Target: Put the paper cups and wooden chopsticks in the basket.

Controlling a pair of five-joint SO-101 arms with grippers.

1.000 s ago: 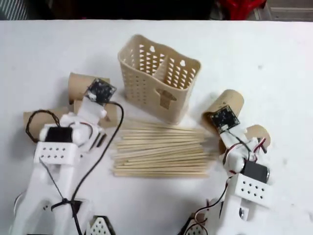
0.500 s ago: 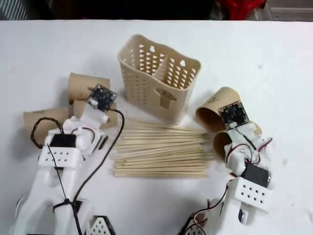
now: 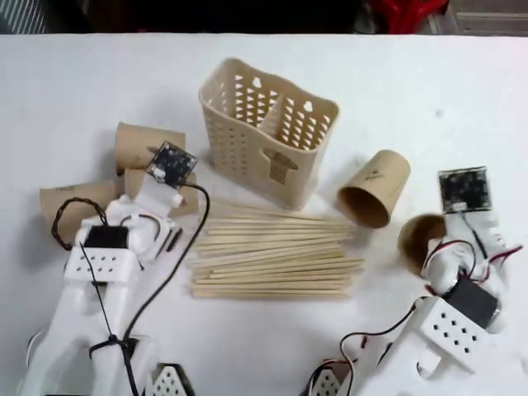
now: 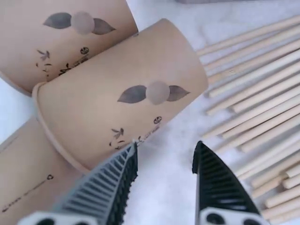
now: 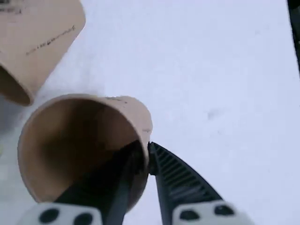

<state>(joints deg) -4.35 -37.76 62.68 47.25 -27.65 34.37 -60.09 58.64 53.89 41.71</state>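
White bench [image 3: 82,82]. Beige perforated basket [image 3: 266,132], two compartments, upright at centre-rear. Pale wooden chopsticks [image 3: 272,256] piled flat in front of it. Three tan paper cups [image 3: 144,144] lie on the left, a lone cup [image 3: 375,188] on the right. Right jaws clamp the rim of a fifth cup [image 5: 79,140], now carried rightward, apart from the lone cup. Left jaws open beside a cup, unmoved.

Matt brown paper cups [image 3: 375,186], pale smooth wooden chopsticks [image 3: 272,257], perforated beige plastic basket [image 3: 247,158]
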